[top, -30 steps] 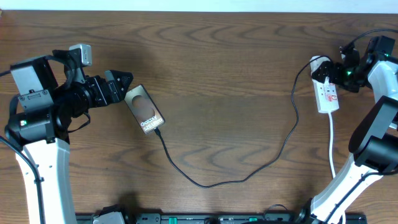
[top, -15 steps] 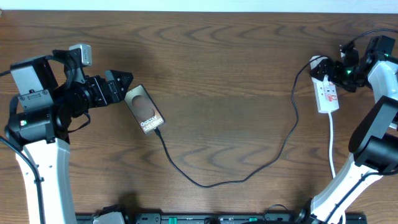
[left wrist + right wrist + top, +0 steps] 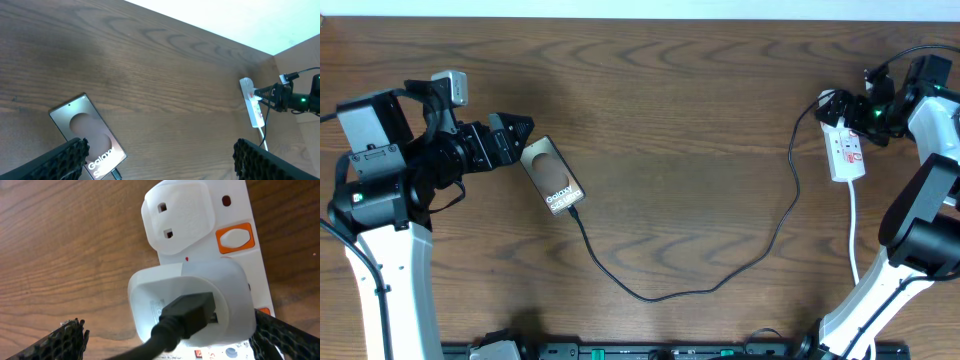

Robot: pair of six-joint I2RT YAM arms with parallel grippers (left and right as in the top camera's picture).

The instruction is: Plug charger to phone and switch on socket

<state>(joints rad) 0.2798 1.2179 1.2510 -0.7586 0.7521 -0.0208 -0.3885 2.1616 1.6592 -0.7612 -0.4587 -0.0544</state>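
Charger (image 3: 720, 285) tip looks seated in the phone (image 3: 552, 176), which lies at nine o'clock on the table (image 3: 670, 80). Its white plug head (image 3: 200, 300) sits in the socket (image 3: 847, 155) at two o'clock, so I judge only the switch remains. My right pincer (image 3: 868, 110) hangs over that plug head, jaws apart and empty. My left pincer (image 3: 518, 140), also apart, waits beside the phone. Since a second ago only my right pincer has crept slightly toward twelve o'clock.

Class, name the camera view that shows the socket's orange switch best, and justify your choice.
Right wrist: the socket fills the frame, its orange switch sharp. Overhead shows it small, its switches only red specks; left wrist shows it distant and tiny.
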